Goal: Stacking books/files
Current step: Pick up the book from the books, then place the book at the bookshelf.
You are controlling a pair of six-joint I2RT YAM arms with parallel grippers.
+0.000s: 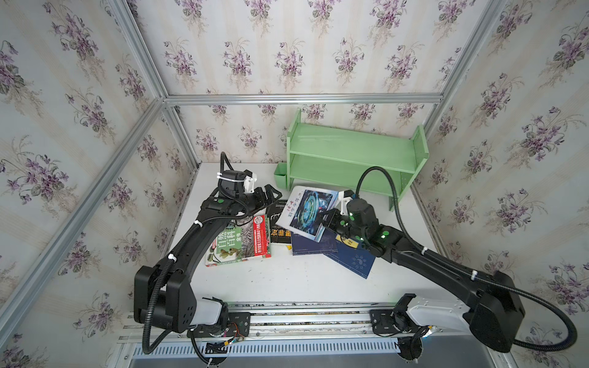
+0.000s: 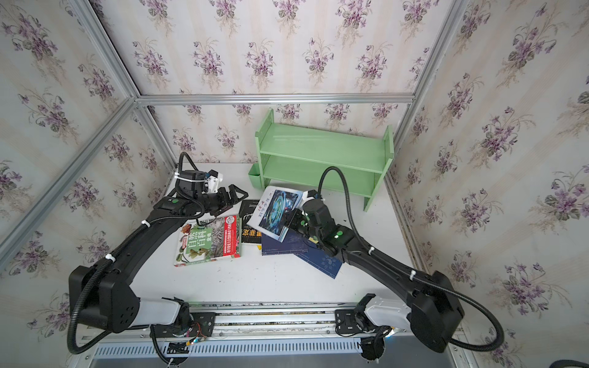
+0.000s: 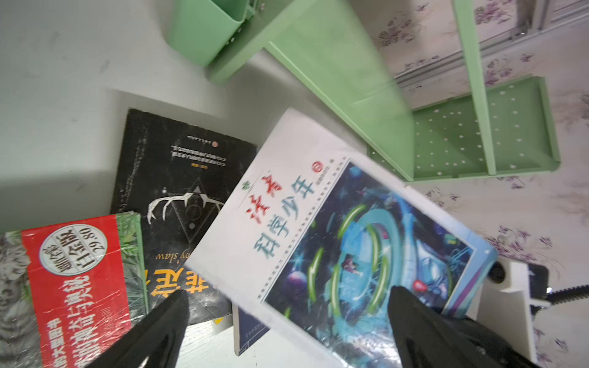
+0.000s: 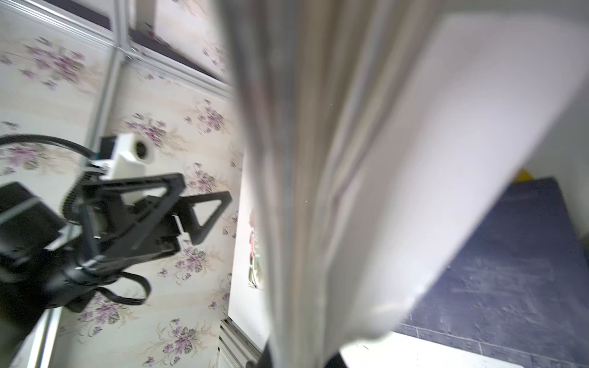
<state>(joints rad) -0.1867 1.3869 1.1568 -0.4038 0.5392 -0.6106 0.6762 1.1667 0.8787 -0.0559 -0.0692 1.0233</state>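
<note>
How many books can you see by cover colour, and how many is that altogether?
Green: 1, green book
Black: 1, black book
White: 1, white book
Navy: 2, squared navy book, tilted navy book
Total: 5
A yellow sliver under the pile may be a sixth; too little shows to tell.

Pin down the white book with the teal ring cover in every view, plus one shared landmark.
Top view: white book mid-table, tilted, before the pale green shelf.
Top view: same spot.
Left wrist: fills the centre.
Right wrist: blurred page edges and white underside up close.
Landmark: that shelf; absent from right wrist view.
</note>
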